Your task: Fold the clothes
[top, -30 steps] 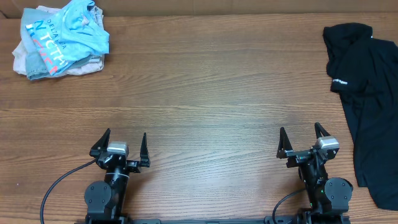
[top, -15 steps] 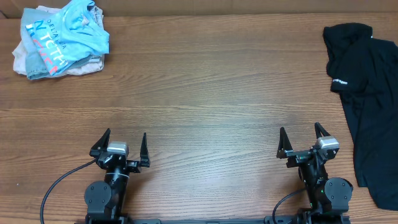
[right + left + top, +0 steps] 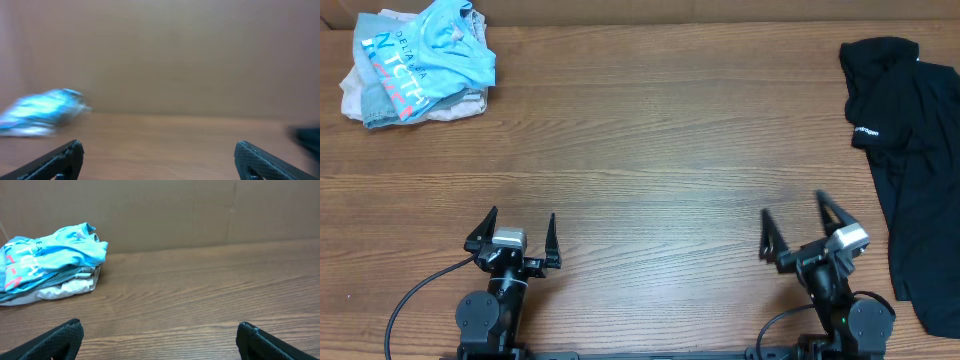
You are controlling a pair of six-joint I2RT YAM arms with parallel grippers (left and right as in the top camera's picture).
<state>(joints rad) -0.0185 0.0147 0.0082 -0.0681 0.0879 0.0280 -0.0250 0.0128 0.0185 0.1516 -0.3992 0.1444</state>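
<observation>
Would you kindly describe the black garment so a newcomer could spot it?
Start at the wooden table's right edge. The black shirt lies spread there. Unlike the light-blue pile at far left, it is dark with tiny white lettering.

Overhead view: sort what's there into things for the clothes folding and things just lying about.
For the job:
black shirt, lying at the right edge
crumpled clothes pile, light blue shirt on top, far left corner
left end effector and right end effector, both open

Just there:
black cable by the left arm's base
wooden table
</observation>
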